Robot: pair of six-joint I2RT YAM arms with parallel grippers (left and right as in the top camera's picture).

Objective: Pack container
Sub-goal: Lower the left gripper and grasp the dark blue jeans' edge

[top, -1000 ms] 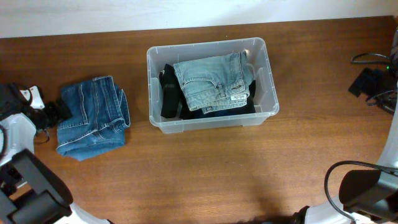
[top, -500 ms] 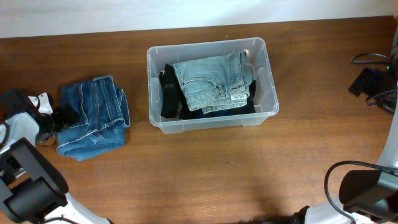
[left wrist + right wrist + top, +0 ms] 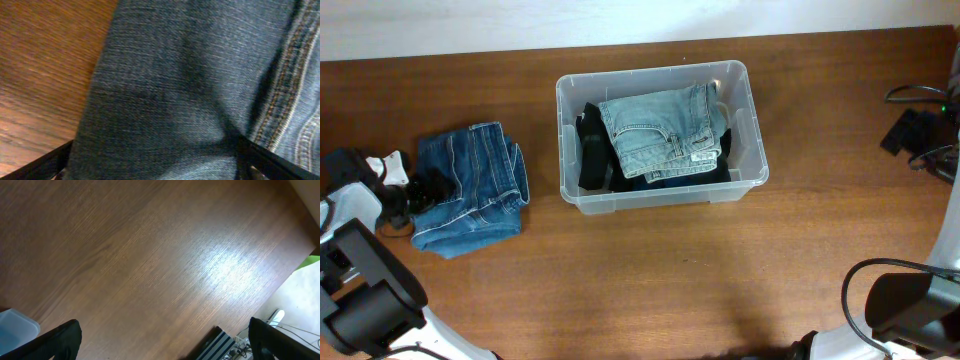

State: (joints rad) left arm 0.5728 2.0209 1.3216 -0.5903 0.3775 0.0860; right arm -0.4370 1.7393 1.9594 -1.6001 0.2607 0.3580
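Here the left arm reaches in low from the table's [image 3: 650,270] near-left corner, its wrist turned toward the middle so that the left gripper [image 3: 425,190] meets the left edge of the dark jeans [image 3: 470,200]. These lie folded flat on the wood, well apart from the container [image 3: 660,135]. In the left wrist view the left gripper [image 3: 155,170] is spread wide. Its 2 fingers [image 3: 45,165] show only as dark tips in the bottom corners, with denim [image 3: 175,90] filling the space between them and bare table [image 3: 40,65] to the left. The jaws are not closed on the cloth.

The container sits at the middle of the table toward the far edge, upright, its long side running left to right. Inside, light jeans [image 3: 660,130] lie folded on top of a black garment [image 3: 595,150].

The right arm is folded back at the right edge of the overhead view, near some cables [image 3: 920,95]. The right gripper [image 3: 165,342] hangs above bare table with its fingers [image 3: 62,340] far apart and nothing between them. 1 rounded corner of the container [image 3: 15,322] shows at the lower left of that view.
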